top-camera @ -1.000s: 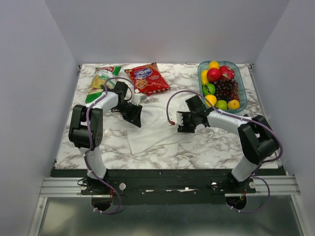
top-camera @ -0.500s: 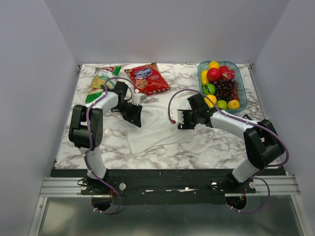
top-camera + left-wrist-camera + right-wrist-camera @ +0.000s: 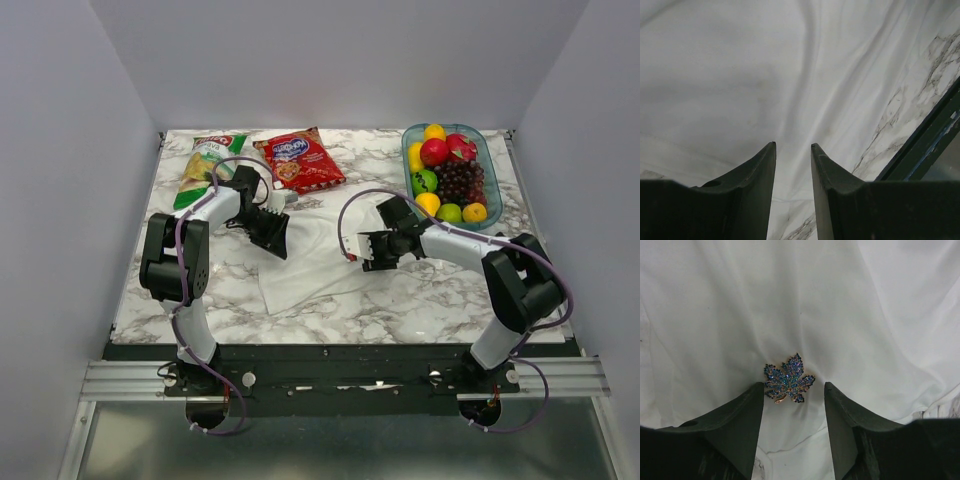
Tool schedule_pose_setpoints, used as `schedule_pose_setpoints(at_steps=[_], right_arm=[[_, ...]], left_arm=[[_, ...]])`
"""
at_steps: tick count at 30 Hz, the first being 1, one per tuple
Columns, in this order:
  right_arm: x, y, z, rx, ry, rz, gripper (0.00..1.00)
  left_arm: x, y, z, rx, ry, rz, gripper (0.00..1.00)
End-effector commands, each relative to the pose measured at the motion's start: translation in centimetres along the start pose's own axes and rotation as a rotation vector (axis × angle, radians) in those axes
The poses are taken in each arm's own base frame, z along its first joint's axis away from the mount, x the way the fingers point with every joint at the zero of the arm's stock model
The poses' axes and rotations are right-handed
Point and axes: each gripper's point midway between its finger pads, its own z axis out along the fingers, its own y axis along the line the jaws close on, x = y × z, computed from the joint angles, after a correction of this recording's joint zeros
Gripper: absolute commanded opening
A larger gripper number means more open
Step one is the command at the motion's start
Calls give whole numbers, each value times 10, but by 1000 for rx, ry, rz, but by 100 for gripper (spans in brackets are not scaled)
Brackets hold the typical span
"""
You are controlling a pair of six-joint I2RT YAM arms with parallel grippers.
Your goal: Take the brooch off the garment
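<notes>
The brooch (image 3: 789, 379) is a small blue jewelled leaf with a gold stem, pinned to the white garment (image 3: 805, 295). In the right wrist view it lies just beyond my right gripper (image 3: 793, 387), nearer the left fingertip (image 3: 758, 390). That gripper is open, and neither finger grips the pin. From above, the right gripper (image 3: 365, 250) sits at the right edge of the garment (image 3: 305, 270). My left gripper (image 3: 272, 232) is over the garment's left part. Its jaws (image 3: 793, 146) stand apart with only wrinkled cloth (image 3: 740, 75) beyond them.
A clear bowl of fruit (image 3: 479, 138) stands at the back right. A red snack bag (image 3: 298, 160) and a green one (image 3: 208, 165) lie at the back. The table's dark front rail (image 3: 925, 145) shows right of the left fingers.
My right gripper drew back toward the fruit bowl, then returned left to the garment's edge, and its jaws narrowed a little. The left arm has not moved.
</notes>
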Motion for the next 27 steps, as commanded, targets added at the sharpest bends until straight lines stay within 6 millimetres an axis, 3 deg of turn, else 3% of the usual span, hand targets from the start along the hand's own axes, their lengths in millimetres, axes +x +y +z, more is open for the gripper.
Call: schedule_pose_setpoints(at_steps=[1,11,19,23,27], right_arm=[[-4,-7,3,11,-4,-20,59],[-24,-44,-15,172,-61,-4,55],[-23,-46,-11,173,-58,37,46],[-23,-45,-10,165,-57,48,35],[-21,-44,-7,151,-49,51,33]], left_arm=[[-4,-5,-1,27,-14,4,42],[-6,-4,-1,27,-15,4,42],[-6,-4,-1,26,-17,3,42],[-6,-5,-1,28,-17,4,42],[-5,-4,0,30,-16,2,43]])
